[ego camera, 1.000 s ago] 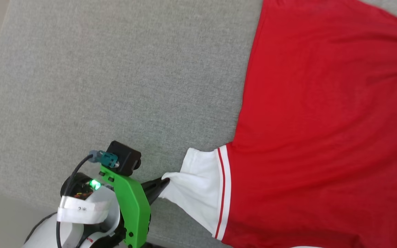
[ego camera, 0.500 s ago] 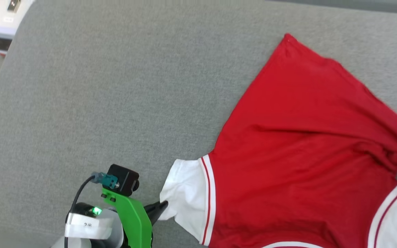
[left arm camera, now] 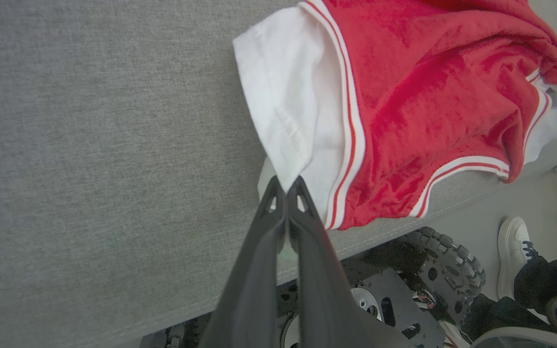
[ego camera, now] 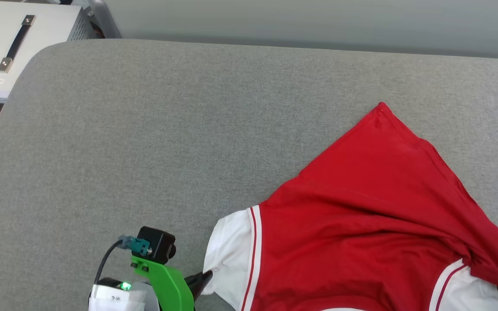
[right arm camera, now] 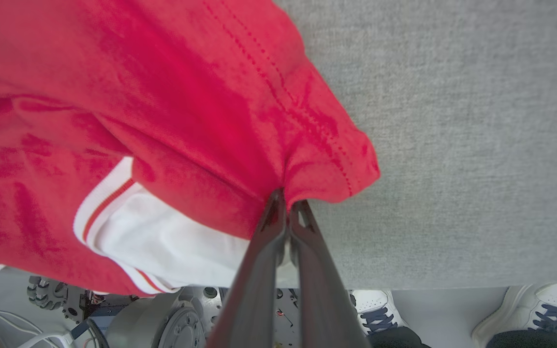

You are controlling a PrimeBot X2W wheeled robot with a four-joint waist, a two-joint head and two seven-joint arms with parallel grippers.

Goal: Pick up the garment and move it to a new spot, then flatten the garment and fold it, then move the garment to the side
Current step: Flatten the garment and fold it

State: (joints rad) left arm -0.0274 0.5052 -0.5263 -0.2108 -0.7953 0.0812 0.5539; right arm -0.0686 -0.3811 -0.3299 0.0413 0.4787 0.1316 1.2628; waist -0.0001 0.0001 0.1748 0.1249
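Soft red cloth garment [ego camera: 361, 224] lies on matt, coarse-woven grey upholstery [ego camera: 167, 129].

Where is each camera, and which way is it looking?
Head view: on the robot's head, facing forward and down at the grey table and red shirt; the left gripper shows at the bottom.
Left wrist view: on the left wrist, looking along its shut fingers pinching the white sleeve; the robot's wheel shows below.
Right wrist view: on the right wrist, looking along the right gripper, shut on the shirt's red edge.
Both wrist views share the shirt, table and a person's white shoe.
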